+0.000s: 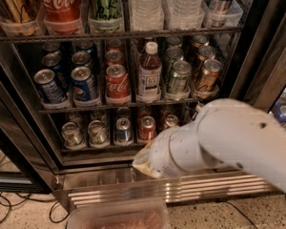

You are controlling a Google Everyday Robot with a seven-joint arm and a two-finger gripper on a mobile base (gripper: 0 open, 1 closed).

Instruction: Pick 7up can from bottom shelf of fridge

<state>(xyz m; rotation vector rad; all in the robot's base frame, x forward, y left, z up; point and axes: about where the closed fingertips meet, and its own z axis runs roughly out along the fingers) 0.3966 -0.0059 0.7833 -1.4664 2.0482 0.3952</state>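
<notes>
The fridge stands open before me, black-framed with wire shelves. The bottom shelf is dim and holds a row of cans. Two pale silvery cans stand at its left, then a blue can, a red can and a bronze can. Labels are unreadable, so I cannot tell which is the 7up can. My gripper is at the tip of the white arm, low in front of the bottom shelf, just below the red can.
The shelf above holds Pepsi cans, Coca-Cola cans, a bottle and green and bronze cans. A ribbed steel base panel lies below. A clear plastic bin sits at the bottom edge. Cables lie on the floor at left.
</notes>
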